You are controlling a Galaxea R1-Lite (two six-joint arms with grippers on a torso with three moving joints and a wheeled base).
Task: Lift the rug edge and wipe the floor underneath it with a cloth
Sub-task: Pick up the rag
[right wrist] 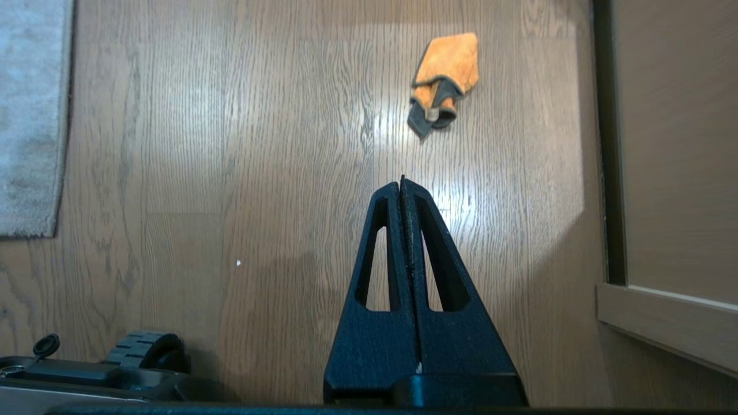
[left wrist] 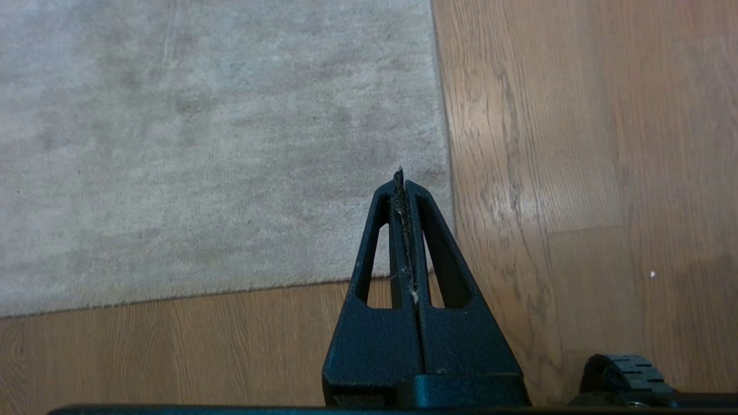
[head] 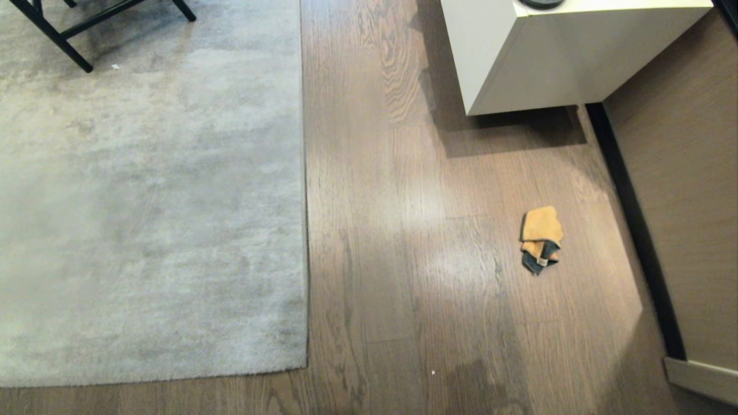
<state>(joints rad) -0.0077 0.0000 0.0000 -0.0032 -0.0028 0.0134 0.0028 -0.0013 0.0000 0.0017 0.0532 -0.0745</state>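
A pale grey rug point(head: 150, 202) lies flat on the brown wood floor point(head: 403, 259); its straight rug edge point(head: 304, 190) runs down to a near corner point(head: 305, 364). The small orange-and-dark-grey cloth point(head: 541, 239) lies crumpled on the floor to the right, near the wall. Neither arm shows in the head view. My left gripper point(left wrist: 399, 176) hangs shut and empty above the rug's near corner, with the rug edge point(left wrist: 444, 144) just beside it. My right gripper point(right wrist: 402, 183) hangs shut and empty over bare floor, short of the cloth point(right wrist: 444, 80).
A white cabinet point(head: 553, 57) stands at the back right. A brown wall with a dark baseboard point(head: 634, 230) runs along the right. Black chair legs point(head: 57, 34) rest on the rug's far part. The robot's base and a wheel point(right wrist: 144, 351) show low down.
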